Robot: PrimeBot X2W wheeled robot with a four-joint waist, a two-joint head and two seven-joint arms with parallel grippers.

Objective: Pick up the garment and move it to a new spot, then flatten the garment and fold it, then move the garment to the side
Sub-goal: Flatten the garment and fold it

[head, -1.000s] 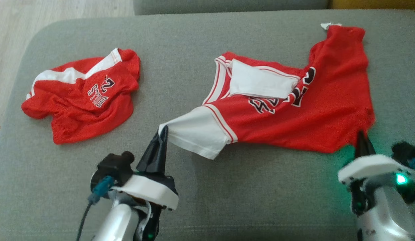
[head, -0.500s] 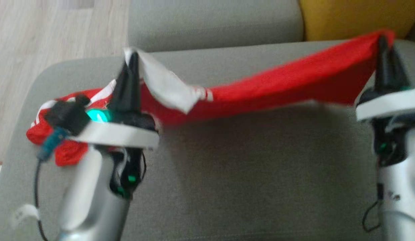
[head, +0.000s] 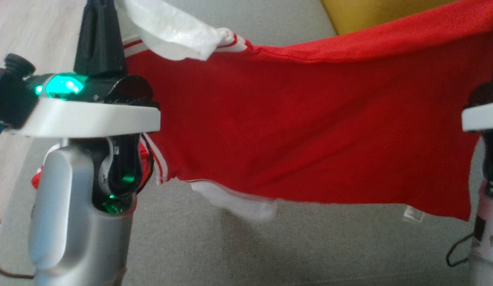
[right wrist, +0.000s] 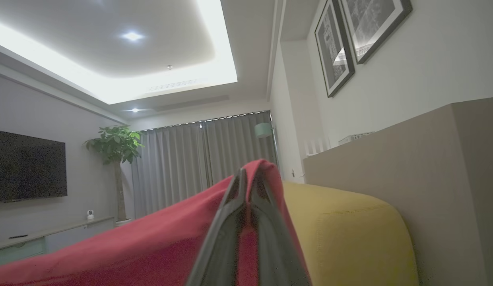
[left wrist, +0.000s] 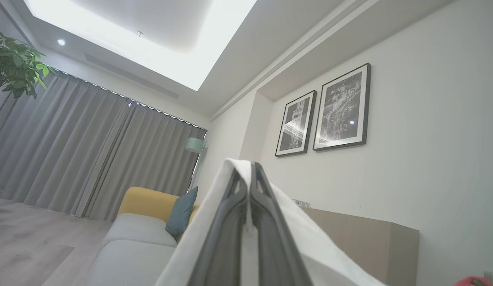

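A grey sofa seat point(head: 270, 254) fills the lower part of the head view, with pale wood floor point(head: 24, 24) at the upper left and a yellow cushion point(head: 365, 16) at the upper right; over the seat the red garment point(head: 310, 131) hangs stretched wide between the two arms, its top edge sagging between the grippers and climbing toward the upper right; a white sleeve point(head: 171, 28) folds over that top edge near the left end, a second white sleeve point(head: 238, 204) dangles blurred below the lower hem, and a small white label point(head: 413, 214) shows at the hem's right corner; whether the hem touches the seat cannot be told; the left gripper point(head: 98, 16) points upward with its dark fingers pressed together on the white cloth, which drapes down both sides of them in the left wrist view; a green light point(head: 63, 85) glows on its wrist; the right gripper point(right wrist: 243, 171) is likewise clamped, fingers together, on a red edge of the garment, which falls away to the left in the right wrist view; beyond it stand grey curtains point(right wrist: 198, 159), a leafy plant point(right wrist: 115, 147), a dark television point(right wrist: 28, 167) and two framed pictures point(right wrist: 358, 35) on the pale wall
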